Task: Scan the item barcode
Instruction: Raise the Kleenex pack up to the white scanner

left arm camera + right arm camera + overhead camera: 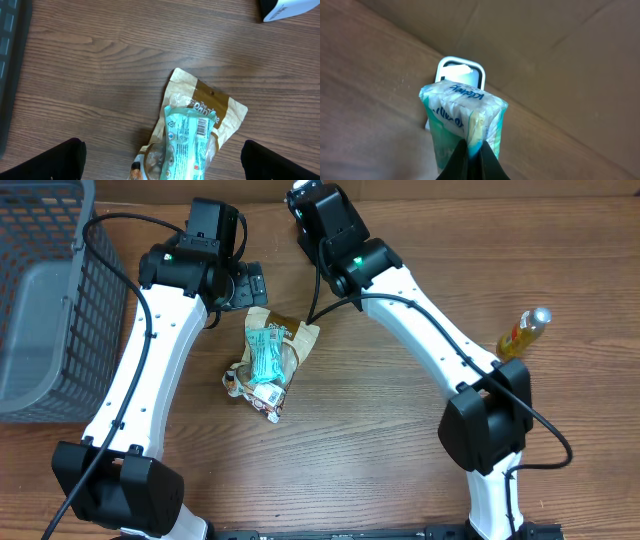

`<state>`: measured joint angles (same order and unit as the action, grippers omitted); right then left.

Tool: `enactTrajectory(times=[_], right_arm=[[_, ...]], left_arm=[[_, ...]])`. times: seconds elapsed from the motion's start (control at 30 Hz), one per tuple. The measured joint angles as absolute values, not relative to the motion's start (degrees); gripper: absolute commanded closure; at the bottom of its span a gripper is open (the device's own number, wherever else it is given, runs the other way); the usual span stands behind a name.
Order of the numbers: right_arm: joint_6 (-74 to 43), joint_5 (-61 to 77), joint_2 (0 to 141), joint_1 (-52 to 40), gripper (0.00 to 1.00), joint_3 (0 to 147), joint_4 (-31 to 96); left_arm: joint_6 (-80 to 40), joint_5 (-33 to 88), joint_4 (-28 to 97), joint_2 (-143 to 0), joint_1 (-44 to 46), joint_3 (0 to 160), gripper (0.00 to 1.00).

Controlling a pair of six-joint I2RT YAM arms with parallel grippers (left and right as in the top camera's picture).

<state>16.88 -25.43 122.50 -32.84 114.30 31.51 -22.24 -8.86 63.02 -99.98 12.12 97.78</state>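
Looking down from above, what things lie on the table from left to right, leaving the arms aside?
Grey plastic mesh basket → crumpled pile of brown and teal snack packets → yellow bottle with a silver cap.

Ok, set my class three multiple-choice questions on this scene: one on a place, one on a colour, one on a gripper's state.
1. Where is the grey basket? A beside the left arm; B between the arms; C beside the right arm.
2. What colour is the bottle's body? A blue; B yellow; C red.
3. The right gripper is: A open over the pile; B shut on nothing; C shut on a teal-and-white pack.
Key: 1 A, it stands at the table edge on that arm's side. 2 B, yellow under a silver cap. 3 C, its fingers pinch the pack.
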Motion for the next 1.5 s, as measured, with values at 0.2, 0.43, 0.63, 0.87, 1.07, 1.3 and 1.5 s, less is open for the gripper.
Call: enactTrajectory(times=[0.2,0.43,0.63,0.87,1.07,1.3,1.5], right_arm=[[18.39,-25.89,125.01,-32.12,0.96,114.3,22.74],[27.0,-26.02,129.08,-31.16,0.96,114.3,12.99],[32.67,-26.17,134.06,-30.46,0.96,114.3,10.5],[32.82,-26.37,137.88,-27.73,0.96,114.3,10.02],[28.21,-26.55,138.06,-26.72,0.96,114.3,7.27],[18.83,-25.89,135.24,-27.18,0.96,114.3,17.06],[8.49,-18.41,125.34,-26.61,0.96,114.28,38.44]], left_arm=[[-22.24,-8.86,63.0,-99.98,12.12,97.78,0.0],[-22.24,-8.86,63.02,-99.98,12.12,97.78,0.0],[-22.24,-8.86,63.02,-99.98,12.12,97.78,0.0],[-22.24,-8.86,63.02,-99.98,12.12,97.78,0.0],[-22.24,-8.86,63.02,-99.98,12.12,97.78,0.0],[-22.24,-8.84,63.05,-99.98,12.12,97.78,0.0],[-22.24,-8.86,63.02,-99.98,12.12,97.78,0.0]])
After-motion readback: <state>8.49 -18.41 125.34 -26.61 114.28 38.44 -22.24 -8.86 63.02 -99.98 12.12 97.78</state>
